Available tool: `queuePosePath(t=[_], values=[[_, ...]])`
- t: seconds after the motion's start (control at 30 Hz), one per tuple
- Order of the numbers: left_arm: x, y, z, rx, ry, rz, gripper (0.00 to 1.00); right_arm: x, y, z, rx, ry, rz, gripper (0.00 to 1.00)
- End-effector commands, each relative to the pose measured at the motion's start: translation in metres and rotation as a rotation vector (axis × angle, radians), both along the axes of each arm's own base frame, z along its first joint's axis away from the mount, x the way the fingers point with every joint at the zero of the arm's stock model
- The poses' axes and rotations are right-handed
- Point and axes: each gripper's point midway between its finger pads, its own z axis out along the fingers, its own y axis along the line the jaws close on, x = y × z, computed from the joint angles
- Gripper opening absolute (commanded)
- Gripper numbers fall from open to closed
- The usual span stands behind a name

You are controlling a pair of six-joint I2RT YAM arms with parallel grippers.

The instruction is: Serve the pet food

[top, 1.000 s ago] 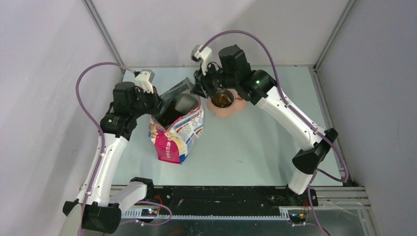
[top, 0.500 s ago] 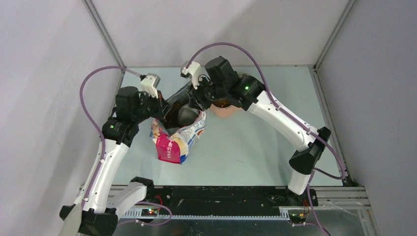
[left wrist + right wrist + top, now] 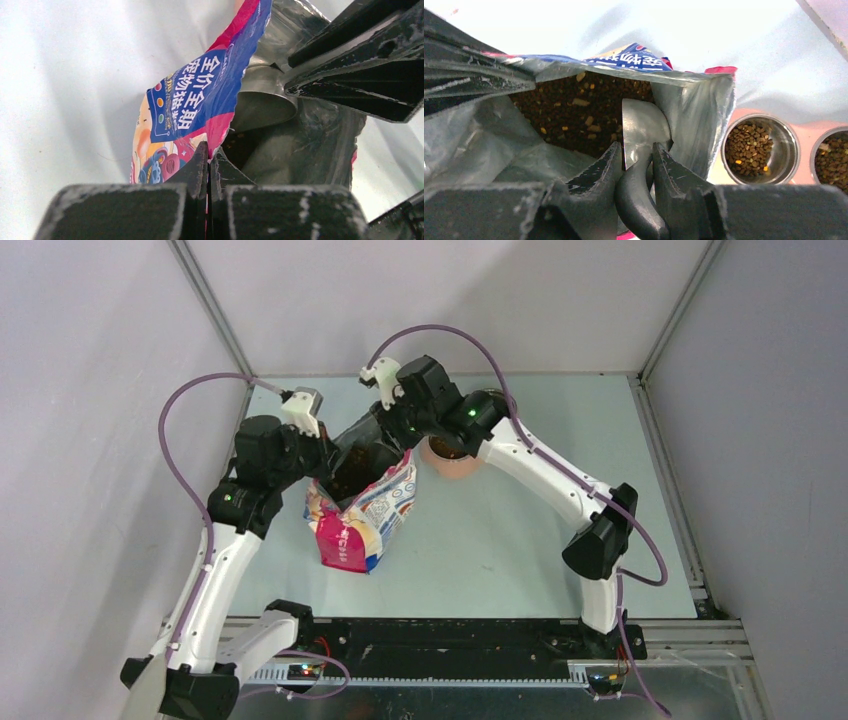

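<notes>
The printed bag (image 3: 360,515) stands open at centre left. Its mouth shows a heap of dark-brown pet food (image 3: 574,107). My left gripper (image 3: 208,150) is shut on the bag's pink left rim (image 3: 222,130) and holds the mouth apart. My right gripper (image 3: 636,147) is shut on the dark handle of the grey metal scoop (image 3: 641,122). The scoop's bowl reaches inside the bag, at the edge of the kibble. From above, the right gripper (image 3: 385,435) hangs over the bag's mouth, opposite the left gripper (image 3: 318,455).
A pink feeder (image 3: 455,462) sits just right of the bag. It has two steel bowls, the nearer bowl (image 3: 756,147) and the farther bowl (image 3: 831,160), both holding kibble. Grey walls enclose the pale table (image 3: 520,530) on three sides.
My right gripper has moved down and turned at the bag, carrying the scoop deeper into its mouth. The left gripper shifted a little with the rim and kept its hold.
</notes>
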Motion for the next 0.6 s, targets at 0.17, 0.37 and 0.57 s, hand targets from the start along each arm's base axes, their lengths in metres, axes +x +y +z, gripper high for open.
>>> queuePosePath(t=[0.17, 0.37, 0.57], values=[[0.008, 0.0, 0.029, -0.053, -0.103, 0.046, 0.0, 0.039, 0.01, 0.036, 0.17, -0.132, -0.163, 0.0], [0.009, -0.003, 0.026, -0.073, -0.094, 0.039, 0.0, 0.04, 0.017, 0.018, 0.121, -0.139, -0.147, 0.0], [0.011, -0.004, 0.029, -0.077, -0.097, 0.039, 0.0, 0.032, 0.019, -0.029, 0.052, -0.096, -0.121, 0.0]])
